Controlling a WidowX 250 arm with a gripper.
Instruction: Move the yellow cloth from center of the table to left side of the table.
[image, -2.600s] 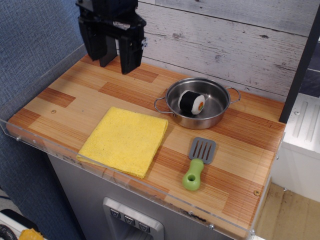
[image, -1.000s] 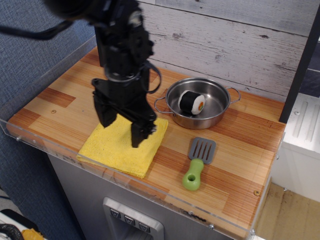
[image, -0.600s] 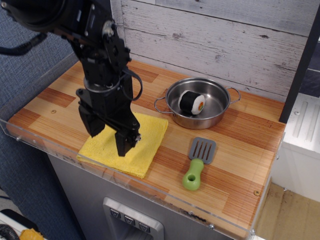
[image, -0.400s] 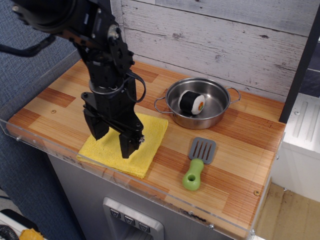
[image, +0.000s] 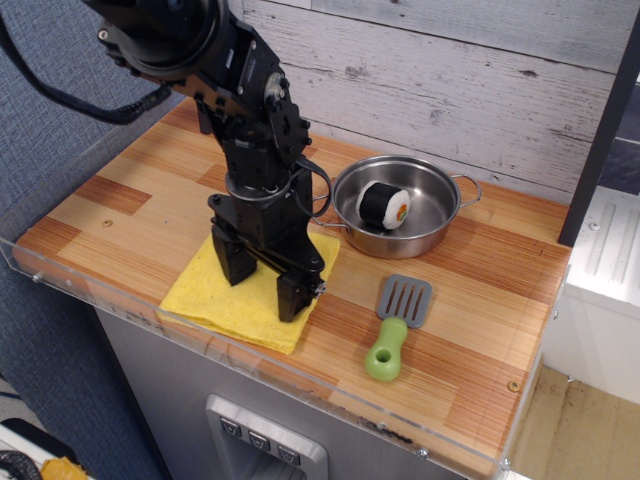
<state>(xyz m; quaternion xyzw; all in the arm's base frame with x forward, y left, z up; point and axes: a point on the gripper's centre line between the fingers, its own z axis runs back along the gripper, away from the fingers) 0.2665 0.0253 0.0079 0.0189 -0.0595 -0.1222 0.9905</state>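
The yellow cloth (image: 212, 299) lies flat at the front middle-left of the wood-plank table (image: 120, 205), close to the clear front rim. My black gripper (image: 263, 283) points down over the cloth's right half. Its jaws stand open, one finger (image: 231, 262) on the cloth's middle and the other near its right edge. The fingertips look to be at or just above the cloth surface. The arm hides the cloth's back part.
A steel pan (image: 440, 236) with a black-and-white sushi roll (image: 383, 205) inside stands just right of the arm. A grey spatula with a green handle (image: 394, 325) lies at the front right. Wooden wall behind; clear acrylic rim (image: 90, 285) along the front.
The gripper came down from the back left to the cloth, then shifted right across it over the last half second. The cloth has shifted slightly to the right.
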